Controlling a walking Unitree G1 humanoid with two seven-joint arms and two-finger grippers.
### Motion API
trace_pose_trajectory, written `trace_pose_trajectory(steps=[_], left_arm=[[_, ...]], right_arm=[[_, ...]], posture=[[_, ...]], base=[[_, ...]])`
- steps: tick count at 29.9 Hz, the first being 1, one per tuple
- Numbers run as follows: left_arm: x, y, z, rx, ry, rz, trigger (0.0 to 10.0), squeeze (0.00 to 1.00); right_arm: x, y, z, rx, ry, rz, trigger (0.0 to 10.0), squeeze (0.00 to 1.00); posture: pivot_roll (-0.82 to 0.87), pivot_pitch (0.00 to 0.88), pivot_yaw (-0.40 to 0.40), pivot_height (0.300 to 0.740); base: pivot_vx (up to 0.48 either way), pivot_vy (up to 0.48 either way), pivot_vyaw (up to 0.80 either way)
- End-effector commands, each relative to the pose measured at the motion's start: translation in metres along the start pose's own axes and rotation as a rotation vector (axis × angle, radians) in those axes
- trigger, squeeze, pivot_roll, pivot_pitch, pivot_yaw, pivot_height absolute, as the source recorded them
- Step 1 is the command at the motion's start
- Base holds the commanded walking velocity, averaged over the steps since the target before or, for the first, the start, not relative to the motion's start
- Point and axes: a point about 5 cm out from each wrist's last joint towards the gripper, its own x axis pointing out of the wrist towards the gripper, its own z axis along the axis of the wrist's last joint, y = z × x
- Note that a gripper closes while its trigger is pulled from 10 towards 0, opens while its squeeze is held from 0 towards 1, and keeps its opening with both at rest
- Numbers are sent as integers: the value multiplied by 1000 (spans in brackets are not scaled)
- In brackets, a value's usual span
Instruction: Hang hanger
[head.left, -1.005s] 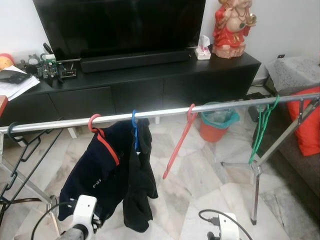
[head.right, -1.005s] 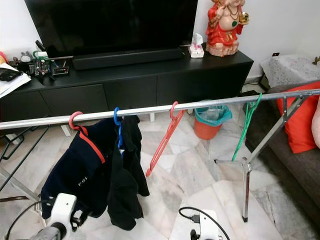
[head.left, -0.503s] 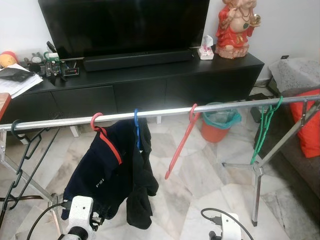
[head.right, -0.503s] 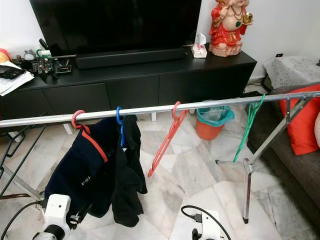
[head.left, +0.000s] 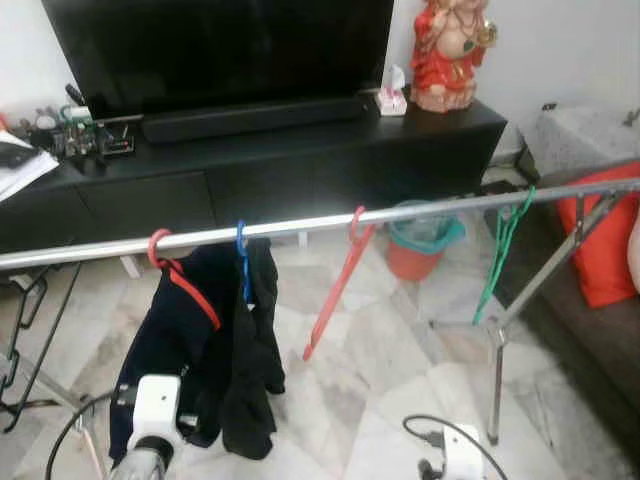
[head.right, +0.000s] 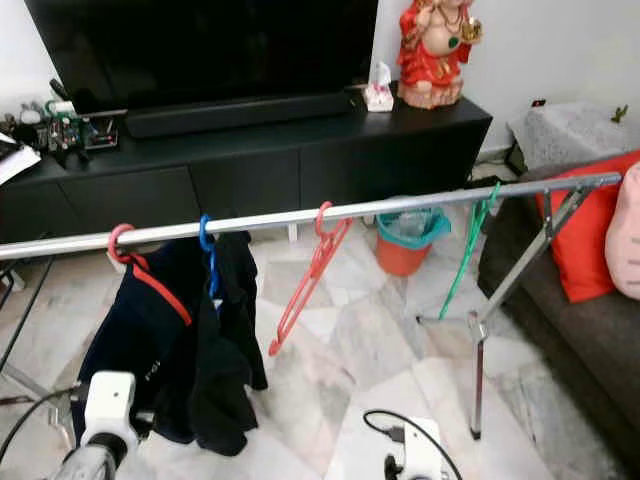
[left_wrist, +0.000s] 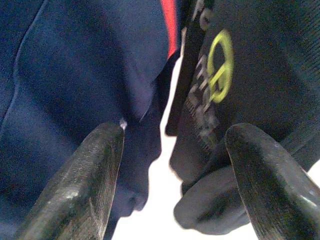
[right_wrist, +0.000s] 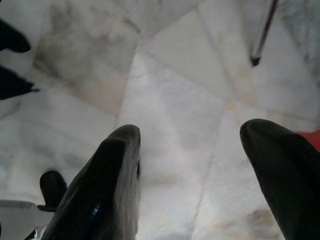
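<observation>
- We see the red hanger (head.left: 335, 295) hooked on the silver rail (head.left: 420, 212) (tilted, bare), between the dark clothes (head.left: 200, 350) and the green hanger (head.left: 500, 250).
- Our left gripper (left_wrist: 172, 185) gapes empty near those clothes; our right gripper (right_wrist: 197, 175) gapes empty above the marble floor (right_wrist: 190, 100).

Landmark: black TV cabinet (head.left: 300, 160) against the rear wall. A large dark television (head.left: 215, 45) stands on it, with a black soundbar (head.left: 250, 118) directly in front. A red figurine (head.left: 447, 50) occupies the cabinet's right end, a small tissue pack (head.left: 391, 95) just beside it. Assorted clutter (head.left: 85, 132) lies at the left end. Before the cabinet, on the marble floor (head.left: 380, 350), stands an orange bin with teal liner (head.left: 425, 240). A red cushion (head.left: 600, 245) lies far right.
</observation>
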Motion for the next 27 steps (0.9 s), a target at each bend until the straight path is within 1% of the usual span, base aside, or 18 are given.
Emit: trace_pose_trajectory(steps=[1, 5, 7, 9, 11, 14, 15, 18, 21, 23, 25, 27], left_arm=[[-2, 2, -4, 1, 28, 8, 10000, 0], [-1, 2, -2, 0, 18, 16, 10000, 0], [-1, 5, 4, -12, -7, 33, 10000, 0], [-1, 7, 12, -20, -51, 49, 10000, 0], [-2, 10, 27, -23, -127, 67, 10000, 0], [-3, 11, 38, -5, -178, 64, 10000, 0], [-4, 11, 45, -11, -209, 53, 10000, 0], [-5, 11, 52, 1, -232, 40, 10000, 0], [-3, 15, 58, 55, -212, 52, 10000, 0], [-2, 17, 58, 65, -205, 68, 10000, 0], [-1, 17, 61, 64, -213, 89, 10000, 0], [0, 9, 72, 13, -262, 66, 10000, 0]], right_arm=[[0, 3, 0, 15, 2, 8, 10000, 0], [0, 3, 0, 14, 2, 9, 10000, 0], [0, 3, 0, 12, 2, 9, 10000, 0], [0, 2, 0, 11, 3, 9, 10000, 0], [0, 2, 0, 9, 3, 9, 10000, 0], [0, 2, 0, 7, 3, 10, 10000, 0], [0, 2, 0, 7, 2, 10, 10000, 0], [0, 3, 0, 6, 3, 11, 10000, 0], [0, 3, 0, 1, 5, 14, 10000, 0], [0, 3, 0, -2, 6, 15, 10000, 0], [0, 3, 0, -2, 7, 16, 10000, 0], [0, 3, 0, -3, 6, 15, 10000, 0]], posture=[[55, 0, -27, 740], [55, 0, -30, 740], [55, 0, -30, 740], [55, 0, -31, 740], [55, 0, -31, 740], [55, 0, -31, 740], [55, 0, -30, 740], [54, 0, -28, 740], [59, 0, -30, 740], [59, 0, -27, 740], [59, 0, -27, 740], [55, 0, -26, 740]], base=[[0, -371, 0], [0, -319, 0], [0, 0, 0], [0, 0, 0], [0, 0, 0], [0, 0, 0], [0, 0, 0], [0, 0, 0], [0, 0, 0], [0, 0, 0], [0, 0, 0], [0, 0, 0]])
